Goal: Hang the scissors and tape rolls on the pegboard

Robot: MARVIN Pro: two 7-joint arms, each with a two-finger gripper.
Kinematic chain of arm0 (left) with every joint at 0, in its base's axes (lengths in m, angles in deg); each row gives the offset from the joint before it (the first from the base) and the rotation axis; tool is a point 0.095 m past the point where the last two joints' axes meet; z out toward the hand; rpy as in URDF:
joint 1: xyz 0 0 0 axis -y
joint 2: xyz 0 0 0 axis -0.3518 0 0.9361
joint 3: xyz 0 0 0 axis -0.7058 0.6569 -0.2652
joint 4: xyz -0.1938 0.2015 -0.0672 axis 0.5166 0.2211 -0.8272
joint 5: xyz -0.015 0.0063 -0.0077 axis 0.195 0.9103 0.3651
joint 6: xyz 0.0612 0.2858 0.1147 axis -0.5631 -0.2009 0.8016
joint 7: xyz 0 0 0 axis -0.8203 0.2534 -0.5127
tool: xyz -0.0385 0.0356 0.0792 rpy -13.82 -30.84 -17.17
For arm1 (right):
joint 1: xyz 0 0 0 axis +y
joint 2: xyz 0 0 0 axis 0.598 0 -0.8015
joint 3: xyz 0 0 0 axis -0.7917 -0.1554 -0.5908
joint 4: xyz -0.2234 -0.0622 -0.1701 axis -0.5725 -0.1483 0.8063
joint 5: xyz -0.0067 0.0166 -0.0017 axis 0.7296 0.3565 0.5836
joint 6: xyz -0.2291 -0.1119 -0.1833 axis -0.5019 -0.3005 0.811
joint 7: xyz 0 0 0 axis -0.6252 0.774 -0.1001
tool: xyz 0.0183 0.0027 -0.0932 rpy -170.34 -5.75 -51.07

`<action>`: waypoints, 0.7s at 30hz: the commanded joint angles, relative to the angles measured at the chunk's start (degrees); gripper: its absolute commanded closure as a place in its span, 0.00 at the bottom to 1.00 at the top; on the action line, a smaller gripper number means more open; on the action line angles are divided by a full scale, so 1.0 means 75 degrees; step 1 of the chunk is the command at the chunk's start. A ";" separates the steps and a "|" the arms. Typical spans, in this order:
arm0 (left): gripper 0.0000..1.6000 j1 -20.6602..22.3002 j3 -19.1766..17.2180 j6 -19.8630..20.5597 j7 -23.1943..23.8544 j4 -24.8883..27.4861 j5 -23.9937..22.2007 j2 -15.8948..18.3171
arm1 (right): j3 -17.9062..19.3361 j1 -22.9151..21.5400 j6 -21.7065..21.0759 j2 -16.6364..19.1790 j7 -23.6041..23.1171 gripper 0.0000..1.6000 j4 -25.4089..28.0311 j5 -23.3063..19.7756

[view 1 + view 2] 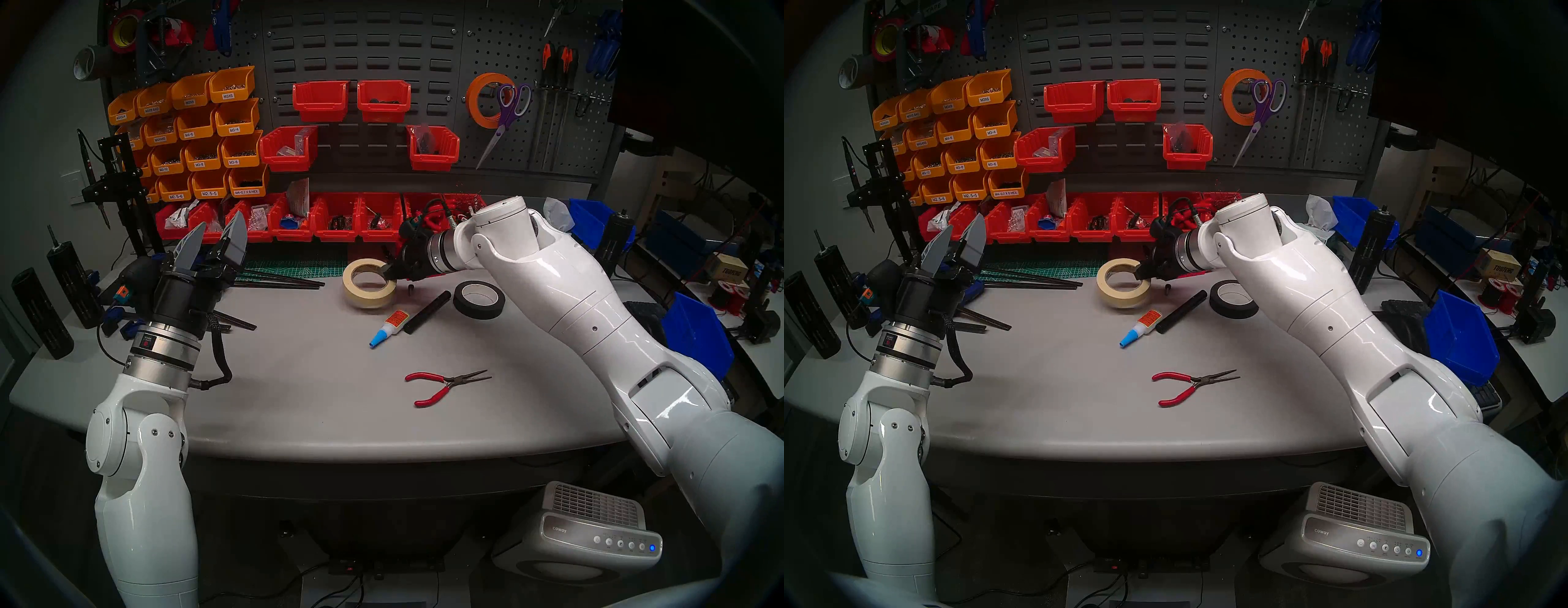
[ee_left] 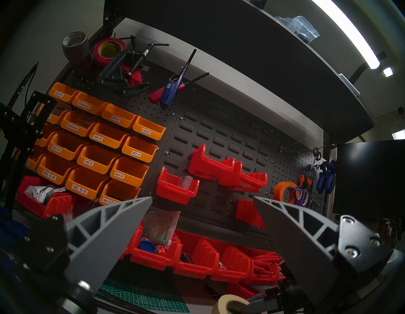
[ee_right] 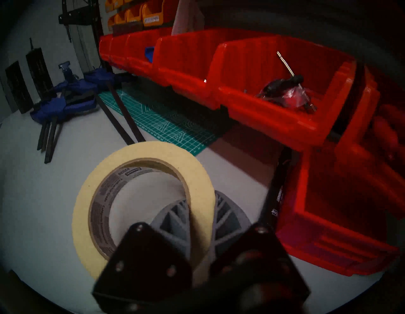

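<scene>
a cluttered workshop bench here, pale grey tabletop (image 1: pixel 297 382) with a wall of orange and red bins behind it, and at two o'clock the dark grey perforated metal pegboard (image 1: pixel 509 51). already up there: the wide bright-orange tape roll (image 1: pixel 474 102) and the purple-and-grey-handled scissors (image 1: pixel 507 114), sharing what looks like one hook, blades hanging down toward seven o'clock.

the action is at twelve o'clock on the table. the right gripper (image 3: pixel 200 210) has pinched the wall of the cream masking-tape roll (image 1: pixel 370 283), one finger inside the core, one outside, closed firmly on it. that grip makes sense: it leaves the ring's hole free for a peg. the roll looks tipped, its far side low near the table, though contact there is hard to judge.

the left gripper (image 1: pixel 216 242) hangs at nine o'clock, fingers spread wide, empty, parked out of the way.

room to move? tight behind: the red bins (image 3: pixel 263 92) sit just beyond the roll. a black tape roll (image 1: pixel 479 299), a glue bottle (image 1: pixel 388 327) and red-handled needle-nose pliers (image 1: pixel 445 384) lie toward five o'clock. straight up looks the clear way out, then across to two o'clock.
</scene>
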 commanded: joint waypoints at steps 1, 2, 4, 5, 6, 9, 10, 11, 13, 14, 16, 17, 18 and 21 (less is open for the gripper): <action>0.00 0.0123 0.0013 -0.0066 0.0029 0.0213 -0.0015 0.0017 | 0.0977 0.0210 0.0648 0.0279 0.0122 1.00 0.0860 -0.0425; 0.00 0.0123 0.0013 -0.0066 0.0029 0.0213 -0.0016 0.0017 | 0.1083 0.0289 0.0768 0.0312 0.0142 1.00 0.0965 -0.0463; 0.00 0.0123 0.0013 -0.0066 0.0030 0.0212 -0.0016 0.0018 | 0.1270 0.0422 0.0924 0.0359 0.0142 1.00 0.1135 -0.0574; 0.00 0.0123 0.0013 -0.0066 0.0030 0.0213 -0.0016 0.0017 | 0.1349 0.0517 0.0976 0.0418 0.0162 1.00 0.1298 -0.0607; 0.00 0.0123 0.0013 -0.0066 0.0030 0.0211 -0.0016 0.0018 | 0.1438 0.0543 0.1096 0.0402 0.0118 1.00 0.1272 -0.0671; 0.00 0.0123 0.0012 -0.0064 0.0031 0.0208 -0.0016 0.0019 | 0.1828 0.0853 0.1364 0.0539 0.0109 1.00 0.1765 -0.0896; 0.00 0.0123 0.0012 -0.0064 0.0031 0.0208 -0.0016 0.0019 | 0.1828 0.0853 0.1364 0.0539 0.0109 1.00 0.1765 -0.0896; 0.00 0.0123 0.0012 -0.0064 0.0032 0.0207 -0.0016 0.0019 | 0.1908 0.0866 0.1444 0.0525 0.0091 1.00 0.1742 -0.0943; 0.00 0.0123 0.0012 -0.0063 0.0033 0.0205 -0.0017 0.0019 | 0.2093 0.0975 0.1605 0.0606 0.0132 1.00 0.1957 -0.0997; 0.00 0.0123 0.0011 -0.0062 0.0033 0.0203 -0.0017 0.0020 | 0.2232 0.1087 0.1687 0.0681 0.0235 1.00 0.2198 -0.0999; 0.00 0.0123 0.0011 -0.0061 0.0034 0.0200 -0.0017 0.0020 | 0.2397 0.1096 0.1852 0.0710 0.0237 1.00 0.2228 -0.1025; 0.00 0.0123 0.0011 -0.0061 0.0034 0.0200 -0.0017 0.0020 | 0.2508 0.1185 0.1928 0.0766 0.0292 1.00 0.2372 -0.1028; 0.00 0.0123 0.0011 -0.0061 0.0034 0.0199 -0.0017 0.0020 | 0.2570 0.1171 0.2065 0.0798 0.0307 1.00 0.2349 -0.0979; 0.00 0.0123 0.0011 -0.0061 0.0035 0.0197 -0.0018 0.0021 | 0.2965 0.1429 0.2336 0.0919 0.0524 1.00 0.2737 -0.1012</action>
